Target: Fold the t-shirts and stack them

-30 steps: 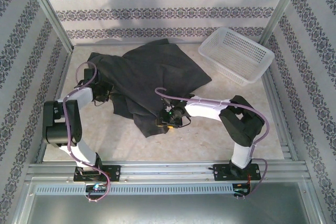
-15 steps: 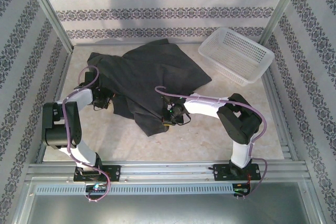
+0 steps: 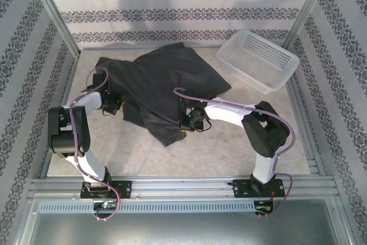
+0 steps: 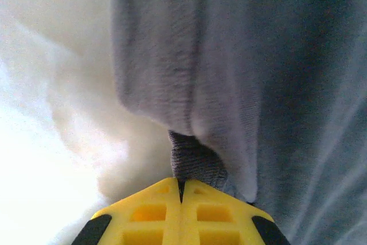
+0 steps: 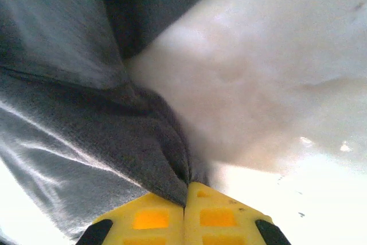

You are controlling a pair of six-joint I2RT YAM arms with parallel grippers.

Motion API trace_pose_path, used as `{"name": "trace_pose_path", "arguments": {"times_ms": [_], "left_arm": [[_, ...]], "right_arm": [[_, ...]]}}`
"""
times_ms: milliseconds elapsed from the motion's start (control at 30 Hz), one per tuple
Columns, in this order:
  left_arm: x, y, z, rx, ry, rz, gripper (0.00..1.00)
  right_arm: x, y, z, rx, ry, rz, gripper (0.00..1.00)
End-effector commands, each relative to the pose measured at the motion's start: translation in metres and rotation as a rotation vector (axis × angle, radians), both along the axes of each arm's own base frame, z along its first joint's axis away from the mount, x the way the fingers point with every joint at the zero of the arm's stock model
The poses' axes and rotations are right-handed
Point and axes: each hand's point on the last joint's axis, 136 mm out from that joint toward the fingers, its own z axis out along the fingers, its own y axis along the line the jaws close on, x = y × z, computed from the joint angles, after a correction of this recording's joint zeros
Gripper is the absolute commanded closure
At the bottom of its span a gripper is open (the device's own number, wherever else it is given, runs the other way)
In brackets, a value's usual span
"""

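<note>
T-shirt (image 3: 160, 78) edge now pinched by left gripper (image 4: 182, 182), right gripper (image 5: 186, 186); both spread earlier.

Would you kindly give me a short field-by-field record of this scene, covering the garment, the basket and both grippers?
garment: dark charcoal-grey cloth t-shirt, spread out but rumpled, not yet folded
surface: pale marbled tabletop
container: white plastic lattice basket, far right corner, beside the t-shirt, looks empty
left gripper: shut, pinching a fold at the t-shirt's left edge
right gripper: shut, pinching a fold at the t-shirt's near edge
</note>
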Motion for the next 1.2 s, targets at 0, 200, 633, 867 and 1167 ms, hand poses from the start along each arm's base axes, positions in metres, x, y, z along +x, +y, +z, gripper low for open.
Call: {"name": "trace_pose_path", "arguments": {"times_ms": [0,200,633,867,1167], "left_arm": [[0.004,0.014,0.044,0.102,-0.065,-0.005,1.0],[-0.001,0.038,0.1,0.228,-0.184,0.042,1.0],[-0.085,0.051,0.072,0.351,-0.167,0.1,0.86],[-0.128,0.033,0.049,0.27,-0.095,0.084,0.61],[-0.122,-0.032,0.011,-0.074,-0.088,0.048,0.54]], "right_arm": [[0.022,-0.008,0.042,0.035,-0.095,-0.029,1.0],[0.046,-0.026,0.088,0.093,-0.189,-0.085,1.0],[0.016,-0.051,0.078,0.19,-0.128,-0.04,1.0],[-0.005,-0.079,0.043,0.153,0.018,-0.111,1.0],[0.025,-0.136,0.033,-0.001,-0.003,-0.282,0.68]]}}
